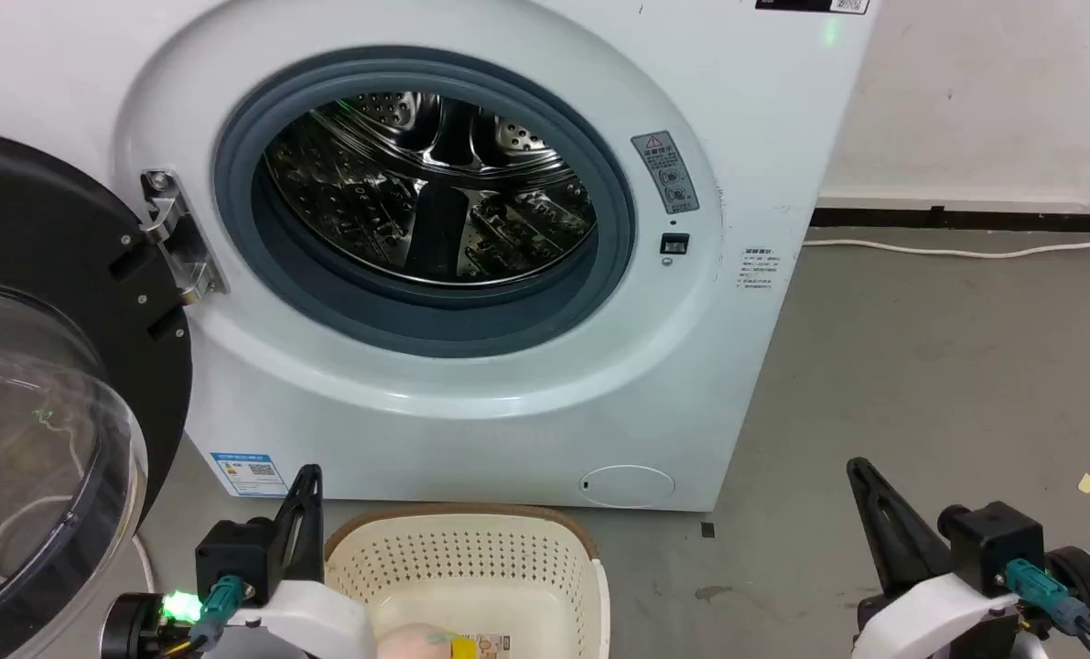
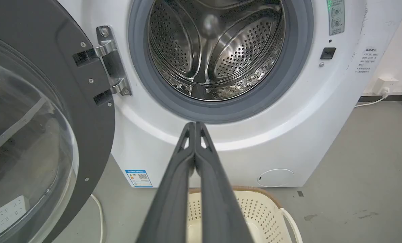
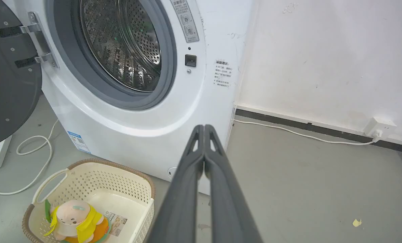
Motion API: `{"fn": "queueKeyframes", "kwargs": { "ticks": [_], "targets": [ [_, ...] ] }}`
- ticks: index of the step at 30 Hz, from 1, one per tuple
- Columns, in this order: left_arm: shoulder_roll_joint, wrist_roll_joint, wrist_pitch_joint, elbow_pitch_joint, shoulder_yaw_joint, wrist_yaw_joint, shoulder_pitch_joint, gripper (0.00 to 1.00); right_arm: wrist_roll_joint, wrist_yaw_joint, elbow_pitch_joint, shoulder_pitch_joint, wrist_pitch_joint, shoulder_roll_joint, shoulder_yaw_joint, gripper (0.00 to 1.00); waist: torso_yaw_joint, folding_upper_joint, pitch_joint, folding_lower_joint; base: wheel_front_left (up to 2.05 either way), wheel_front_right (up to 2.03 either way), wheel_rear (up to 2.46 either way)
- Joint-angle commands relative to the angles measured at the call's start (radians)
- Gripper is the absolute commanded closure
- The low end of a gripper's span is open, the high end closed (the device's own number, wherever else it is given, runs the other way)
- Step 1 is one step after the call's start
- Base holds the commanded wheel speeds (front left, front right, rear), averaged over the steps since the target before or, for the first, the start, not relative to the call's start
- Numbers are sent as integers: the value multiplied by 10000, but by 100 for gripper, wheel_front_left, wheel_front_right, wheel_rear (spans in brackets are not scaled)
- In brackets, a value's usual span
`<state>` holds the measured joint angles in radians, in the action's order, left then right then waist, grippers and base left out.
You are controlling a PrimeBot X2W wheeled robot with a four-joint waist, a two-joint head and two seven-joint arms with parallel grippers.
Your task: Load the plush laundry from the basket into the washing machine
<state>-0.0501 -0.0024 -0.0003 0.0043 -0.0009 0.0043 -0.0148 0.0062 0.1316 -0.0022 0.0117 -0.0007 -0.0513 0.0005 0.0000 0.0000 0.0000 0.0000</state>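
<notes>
Grey concrete floor runs back to a white wall. In your head view the washing machine stands on that floor with its door swung open to the left and the steel drum showing through the port. Just in front sits the basket; the plush laundry lies in its bottom, cut by the lower edge. Your left pincer rises just beside the basket's left rim, and your right pincer stands well apart over the floor.

Through your left wrist view, the left pincer has its fingers pressed together on nothing. It points at the machine's front just below the port, with the basket's far end under it.

Through your right wrist view, the right pincer is likewise closed and empty, aimed near the machine's right corner. The plush laundry lies at the basket's left end beside the printed label.
</notes>
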Motion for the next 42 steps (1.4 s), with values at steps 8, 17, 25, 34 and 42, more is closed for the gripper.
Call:
{"fn": "queueKeyframes", "kwargs": {
  "ticks": [8, 17, 25, 34, 42],
  "targets": [
    [-1, 24, 3, -43, 9, -43, 148, 100, -62, -9, 22, -117, 7, 11, -5, 100, 0, 0, 0, 0, 0, 0, 0],
    [-1, 24, 3, -43, 9, -43, 148, 100, -62, -9, 22, -117, 7, 11, -5, 100, 0, 0, 0, 0, 0, 0, 0],
    [-1, 24, 3, -43, 9, -43, 148, 100, -62, -9, 22, -117, 7, 11, -5, 100, 0, 0, 0, 0, 0, 0, 0],
    [-1, 24, 3, -43, 9, -43, 148, 100, -62, -9, 22, -117, 7, 11, -5, 100, 0, 0, 0, 0, 0, 0, 0],
    [0, -4, -34, 6, -12, 26, -12, 0, 46, 0, -4, 9, -34, 0, 16, 0, -1, 0, 4, 0, 0, 0, 0]
  ]
}}
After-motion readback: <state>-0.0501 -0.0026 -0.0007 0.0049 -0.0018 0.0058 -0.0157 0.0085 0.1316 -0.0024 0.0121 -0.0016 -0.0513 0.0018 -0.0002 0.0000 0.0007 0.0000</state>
